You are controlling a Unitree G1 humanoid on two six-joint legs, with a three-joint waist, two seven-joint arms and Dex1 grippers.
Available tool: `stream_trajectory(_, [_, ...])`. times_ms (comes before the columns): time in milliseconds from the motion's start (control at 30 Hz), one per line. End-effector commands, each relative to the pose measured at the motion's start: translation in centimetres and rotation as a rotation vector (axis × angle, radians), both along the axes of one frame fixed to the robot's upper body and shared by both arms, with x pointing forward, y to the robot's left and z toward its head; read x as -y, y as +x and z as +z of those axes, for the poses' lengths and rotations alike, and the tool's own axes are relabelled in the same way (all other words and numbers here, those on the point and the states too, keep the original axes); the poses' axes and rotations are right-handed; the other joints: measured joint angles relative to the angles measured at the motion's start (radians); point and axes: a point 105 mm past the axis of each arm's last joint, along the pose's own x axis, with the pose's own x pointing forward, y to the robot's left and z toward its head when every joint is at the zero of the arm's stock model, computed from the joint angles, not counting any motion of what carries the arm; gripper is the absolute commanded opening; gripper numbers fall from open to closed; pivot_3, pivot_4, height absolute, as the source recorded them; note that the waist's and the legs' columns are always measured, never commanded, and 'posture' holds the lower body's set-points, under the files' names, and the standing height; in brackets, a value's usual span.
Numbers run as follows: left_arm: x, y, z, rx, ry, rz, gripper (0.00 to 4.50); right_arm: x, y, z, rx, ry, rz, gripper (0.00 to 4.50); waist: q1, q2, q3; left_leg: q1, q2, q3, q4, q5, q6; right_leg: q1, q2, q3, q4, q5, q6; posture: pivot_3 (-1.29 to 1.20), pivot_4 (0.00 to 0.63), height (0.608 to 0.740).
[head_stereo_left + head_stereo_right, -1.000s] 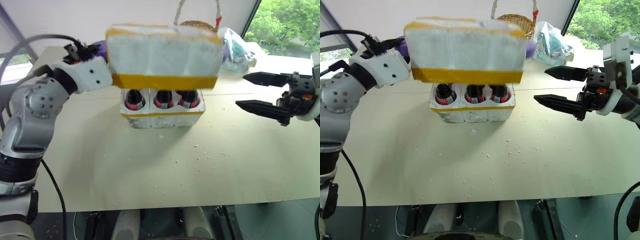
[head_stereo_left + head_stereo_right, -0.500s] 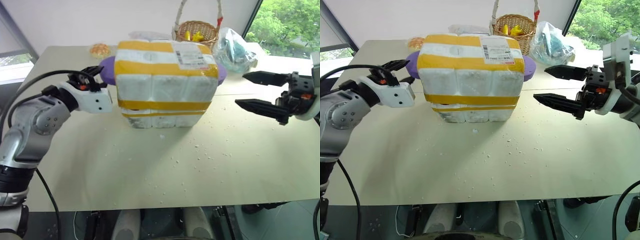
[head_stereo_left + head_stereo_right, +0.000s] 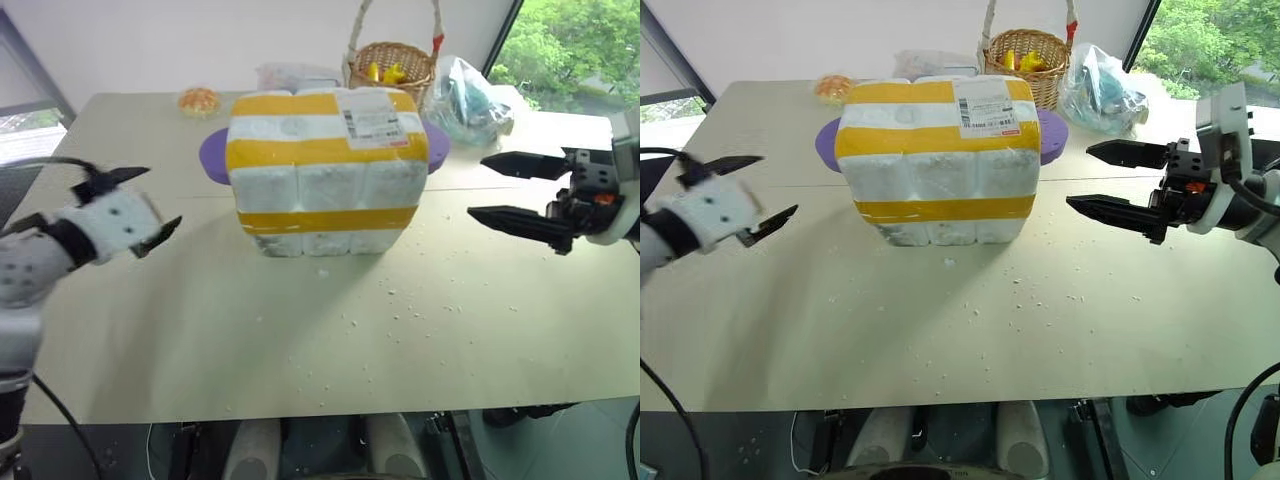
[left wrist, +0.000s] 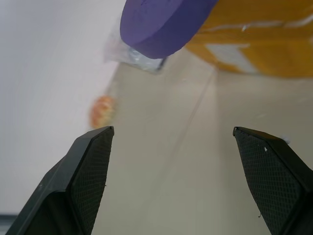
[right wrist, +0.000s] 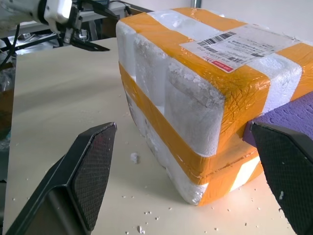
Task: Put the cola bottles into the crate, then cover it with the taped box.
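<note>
The taped box (image 3: 938, 160) sat covering the crate (image 3: 940, 232), both the left gripper (image 3: 738, 190) and right gripper (image 3: 1110, 178) spread apart and empty, so the task looked finished, needing only retreat.

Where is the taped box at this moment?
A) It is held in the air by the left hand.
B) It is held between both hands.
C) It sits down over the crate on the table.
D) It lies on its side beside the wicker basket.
C: the taped box rests over the crate, whose lower edge shows beneath it, and both the left hand and the right hand stand open, apart from it.
</note>
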Motion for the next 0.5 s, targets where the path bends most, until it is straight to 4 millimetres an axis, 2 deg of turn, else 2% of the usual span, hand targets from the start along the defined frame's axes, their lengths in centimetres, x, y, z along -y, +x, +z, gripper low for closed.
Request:
stream_trajectory(33, [-0.7,-2.5,2.4,-0.198,-0.359,-0.075,4.08,0.4,-0.2,0.6,0.038,-0.023,-0.007,4.50,0.002,0.000,0.000,0.000,0.000,0.000,0.000,0.000,0.000,0.000,0.000,0.000,0.000,0.000,0.000,0.00,0.150,0.737])
stream_trajectory(133, [-1.9,-3.4,6.2,-0.233,-0.601,-0.164,4.08,0.9,0.2,0.1,0.022,-0.036,-0.023,4.50,0.005,0.000,0.000,0.001,0.000,-0.001,0.001,0.000,0.000,0.001,0.000,0.000,0.001,-0.002,-0.002,0.00,0.150,0.737])
stream_trajectory(200, [-1.8,-4.7,7.5,-0.301,-0.656,-0.248,4.08,1.3,0.4,-0.3,0.010,-0.041,-0.038,4.50,-0.002,0.000,0.000,0.001,0.000,-0.001,0.001,0.000,0.000,0.001,0.001,0.000,0.000,-0.002,-0.003,0.00,0.150,0.737])
stream_trajectory(300, [-1.5,-5.4,7.2,-0.384,-0.611,-0.273,4.08,1.5,0.5,-0.6,-0.002,-0.042,-0.046,4.50,-0.007,0.001,0.000,0.002,0.000,0.001,-0.001,0.000,0.000,0.002,0.001,0.000,-0.002,-0.002,-0.003,0.00,0.150,0.737])
stream_trajectory(500, [-0.4,-4.8,5.6,-0.428,-0.495,-0.268,4.08,2.0,0.9,-1.4,-0.024,-0.051,-0.064,4.50,-0.005,0.001,0.000,0.006,0.002,0.001,-0.003,0.000,0.000,0.002,0.002,0.000,0.000,-0.005,-0.007,0.00,0.150,0.737])
